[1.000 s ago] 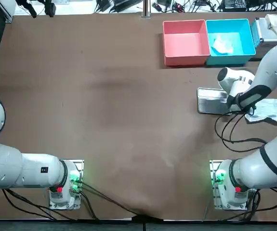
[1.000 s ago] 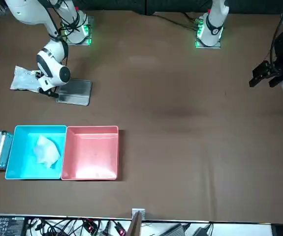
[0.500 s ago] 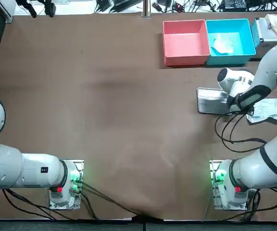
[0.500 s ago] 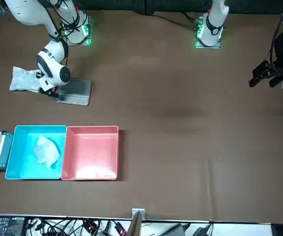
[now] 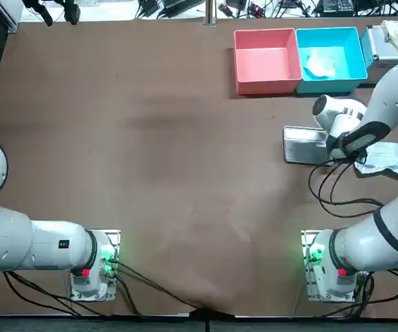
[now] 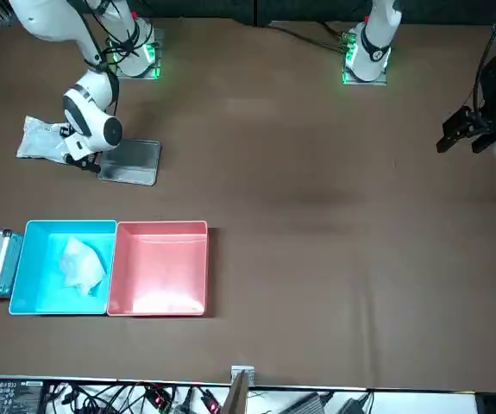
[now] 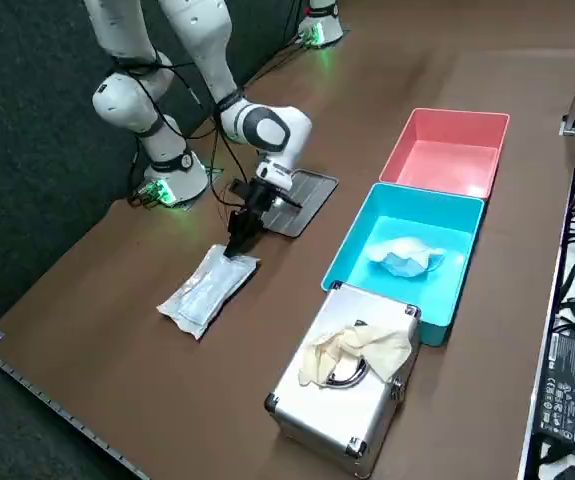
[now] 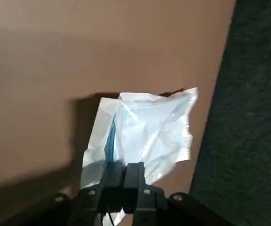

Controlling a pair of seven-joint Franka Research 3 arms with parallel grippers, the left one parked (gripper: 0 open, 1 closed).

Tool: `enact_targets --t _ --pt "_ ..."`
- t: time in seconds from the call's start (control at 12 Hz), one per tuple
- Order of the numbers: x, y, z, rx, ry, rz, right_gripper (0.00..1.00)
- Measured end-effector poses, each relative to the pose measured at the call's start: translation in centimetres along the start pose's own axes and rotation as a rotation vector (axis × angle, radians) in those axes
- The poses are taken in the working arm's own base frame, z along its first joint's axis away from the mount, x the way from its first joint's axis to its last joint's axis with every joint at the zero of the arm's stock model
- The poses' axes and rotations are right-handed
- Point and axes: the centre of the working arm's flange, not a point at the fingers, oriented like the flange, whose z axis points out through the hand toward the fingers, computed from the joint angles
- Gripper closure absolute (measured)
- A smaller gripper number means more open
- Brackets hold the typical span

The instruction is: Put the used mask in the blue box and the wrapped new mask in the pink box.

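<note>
Here, on the robot's right side of the brown table (image 5: 150,138), the right gripper (image 7: 239,238) is down at the table, its two fingers pinched together on one edge of the wrapped new mask (image 7: 207,290). The clear packet lies flat on the table, just beside a flat metal plate (image 5: 304,145). Farther out, the pink box (image 5: 264,66) and the blue box (image 5: 363,59) sit touching side by side. The used mask (image 5: 320,63) lies crumpled inside the blue box.

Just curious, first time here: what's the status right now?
Right gripper shut on edge of wrapped mask. Used mask in blue box. Pink box empty; flat metal plate beside gripper.
</note>
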Motion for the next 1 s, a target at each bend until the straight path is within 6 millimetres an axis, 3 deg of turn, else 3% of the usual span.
enact_targets --t 0.25,0.33,0.42,0.5,1.0 --pt "0.7 2.4 -2.0 -0.005 0.018 0.021 0.99" --pt "0.8 3.9 -3.9 0.026 -0.001 0.018 0.99" --pt "0.8 3.9 -3.9 0.026 -0.001 0.018 0.99" --pt "0.8 5.7 -6.1 0.051 -0.029 0.005 0.99" --pt "0.6 12.8 -11.5 0.142 -0.078 -0.04 0.99"
